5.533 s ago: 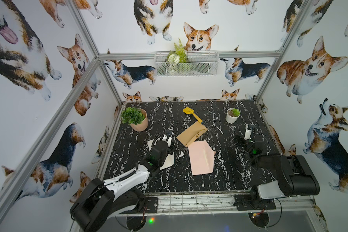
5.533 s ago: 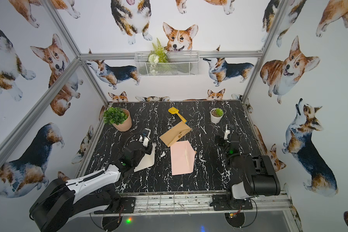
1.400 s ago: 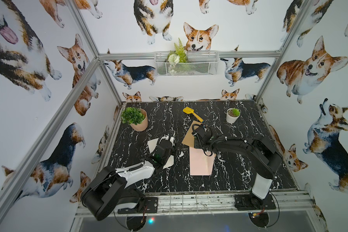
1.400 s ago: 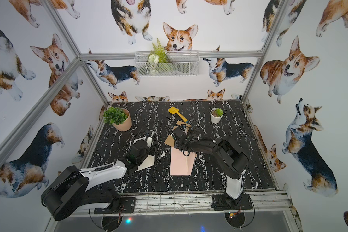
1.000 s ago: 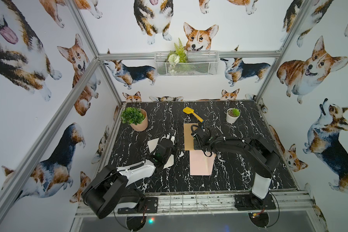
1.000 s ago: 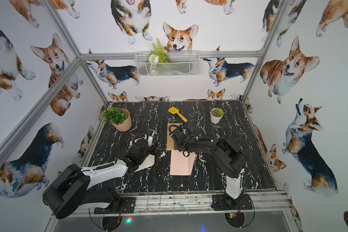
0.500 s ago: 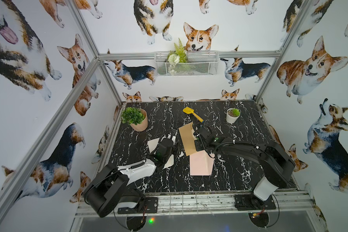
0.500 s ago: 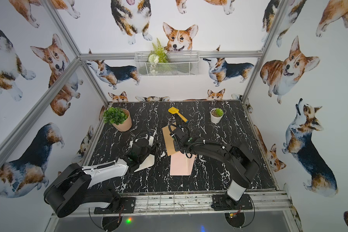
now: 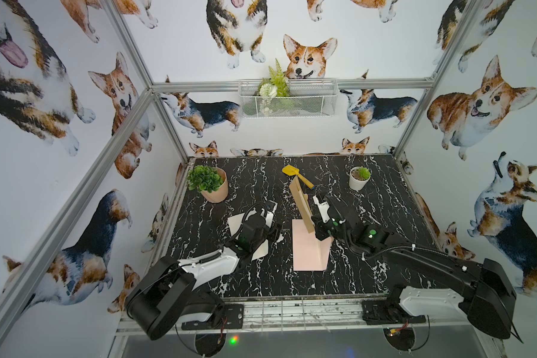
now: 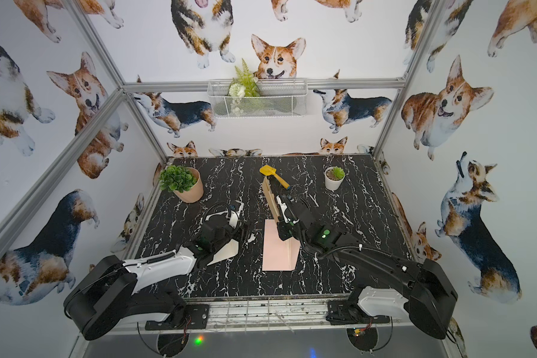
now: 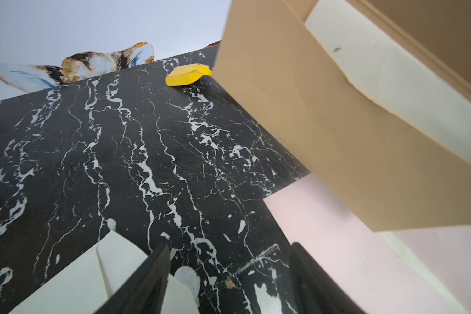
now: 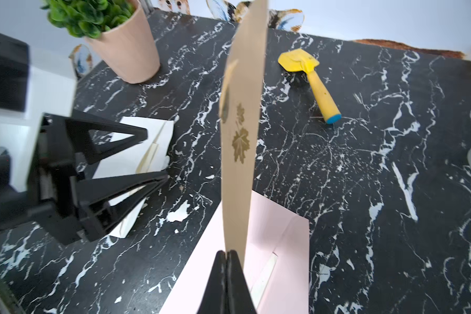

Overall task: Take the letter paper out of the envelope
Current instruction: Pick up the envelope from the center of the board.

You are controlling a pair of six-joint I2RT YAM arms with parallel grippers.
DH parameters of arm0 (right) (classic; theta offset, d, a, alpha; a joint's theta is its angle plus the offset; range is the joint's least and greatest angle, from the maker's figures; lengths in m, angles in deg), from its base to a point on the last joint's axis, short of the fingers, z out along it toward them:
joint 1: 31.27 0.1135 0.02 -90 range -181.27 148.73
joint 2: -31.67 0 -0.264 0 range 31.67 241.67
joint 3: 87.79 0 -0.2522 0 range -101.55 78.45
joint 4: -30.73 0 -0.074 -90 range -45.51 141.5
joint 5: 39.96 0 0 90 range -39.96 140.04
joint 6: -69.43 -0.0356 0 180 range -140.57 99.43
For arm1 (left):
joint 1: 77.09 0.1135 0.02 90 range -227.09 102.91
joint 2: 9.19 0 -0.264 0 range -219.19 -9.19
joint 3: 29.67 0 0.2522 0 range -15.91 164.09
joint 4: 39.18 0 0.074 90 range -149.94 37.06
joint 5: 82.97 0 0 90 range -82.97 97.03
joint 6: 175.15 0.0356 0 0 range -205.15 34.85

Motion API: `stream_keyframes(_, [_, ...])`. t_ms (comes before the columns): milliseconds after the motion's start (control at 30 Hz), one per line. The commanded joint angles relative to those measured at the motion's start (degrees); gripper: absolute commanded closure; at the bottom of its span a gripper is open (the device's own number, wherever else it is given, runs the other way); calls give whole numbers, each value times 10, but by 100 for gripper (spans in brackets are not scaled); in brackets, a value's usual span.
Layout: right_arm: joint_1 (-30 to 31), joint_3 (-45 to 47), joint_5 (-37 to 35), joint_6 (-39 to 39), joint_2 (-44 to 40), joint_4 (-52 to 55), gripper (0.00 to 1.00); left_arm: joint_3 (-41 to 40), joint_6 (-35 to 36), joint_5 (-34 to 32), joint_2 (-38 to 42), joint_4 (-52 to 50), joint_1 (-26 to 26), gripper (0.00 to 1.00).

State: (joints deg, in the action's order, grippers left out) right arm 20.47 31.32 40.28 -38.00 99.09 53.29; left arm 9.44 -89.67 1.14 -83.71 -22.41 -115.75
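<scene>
My right gripper (image 9: 312, 227) (image 12: 227, 252) is shut on the lower edge of the tan envelope (image 9: 301, 201) (image 10: 270, 198) (image 12: 242, 136). It holds the envelope upright on edge above the middle of the table. In the left wrist view the envelope (image 11: 324, 136) gapes, and the cream letter paper (image 11: 392, 76) shows inside its mouth. My left gripper (image 9: 275, 231) (image 11: 230, 247) is open with nothing between its fingers. It hovers low to the left of the envelope, fingers pointing toward it.
A pink envelope (image 9: 307, 248) lies flat under the tan one. A white folded paper (image 9: 234, 221) lies beneath my left gripper. At the back are a yellow scoop (image 9: 295, 175), a plant in a terracotta pot (image 9: 210, 184) and a small white pot (image 9: 359, 178).
My right arm came in from the right, took the tan envelope off the table and tipped it up on edge. My left gripper's jaws have widened.
</scene>
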Motion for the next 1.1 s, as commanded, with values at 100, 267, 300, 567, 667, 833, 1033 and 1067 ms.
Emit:
stream_keyframes(100, [0, 17, 45, 37, -51, -24, 100, -47, -8, 93, 23, 118, 0, 25])
stream_keyframes(267, [-2, 42, 84, 46, -101, -60, 100, -80, -13, 134, 38, 190, 1, 24])
stream_keyframes(300, [-2, 46, 93, 47, -111, -65, 100, -83, -12, 144, 40, 197, 2, 24])
stream_keyframes(567, [-6, 74, 132, 41, -146, -112, 100, -93, -35, 199, 51, 238, 3, 23])
stream_keyframes(667, [-7, 80, 145, 37, -154, -124, 100, -97, -42, 197, 58, 242, 5, 23])
stream_keyframes(833, [-7, 99, 159, 18, -159, -165, 100, -104, -48, 196, 76, 248, 6, 23])
stream_keyframes(1033, [-10, 112, 178, -4, -138, -208, 100, -105, -48, 195, 90, 242, 6, 23])
stream_keyframes(1067, [-11, 113, 178, -4, -135, -209, 100, -106, -48, 193, 90, 241, 6, 23])
